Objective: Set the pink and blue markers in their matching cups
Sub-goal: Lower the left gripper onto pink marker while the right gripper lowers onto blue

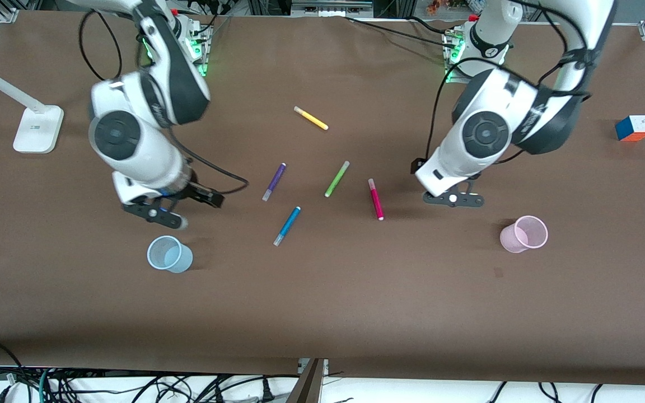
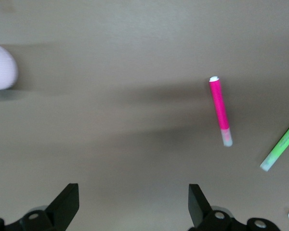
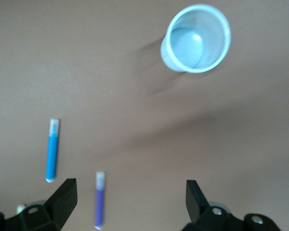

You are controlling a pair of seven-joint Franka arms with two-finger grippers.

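The pink marker lies on the brown table near its middle, and the blue marker lies a little nearer the front camera. The pale blue cup stands upright toward the right arm's end. The pale pink cup stands upright toward the left arm's end. My right gripper hovers open and empty well above the table beside the blue cup, and its view also shows the blue marker. My left gripper hovers open and empty between the pink marker and the pink cup.
A purple pen, a lime-green pen and a yellow pen lie farther from the front camera than the markers. A colour cube sits at the left arm's end. A white lamp base stands at the right arm's end.
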